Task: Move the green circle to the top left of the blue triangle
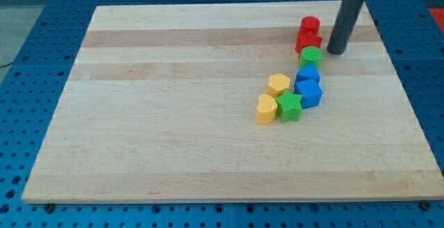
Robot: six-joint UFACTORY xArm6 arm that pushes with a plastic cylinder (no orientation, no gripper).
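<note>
My tip (336, 52) sits on the tabletop (173, 117) just right of the green circle (311, 55). There's no pincer here to open or clench, only the bare rod. The circle is wedged between a red block (308, 42) above and the blue triangle (308, 72) below, touching both. It looks light, rigid and likely to slide easily. I'd press its right edge, low and centred, nudging leftward to the triangle's upper left without spinning it.
</note>
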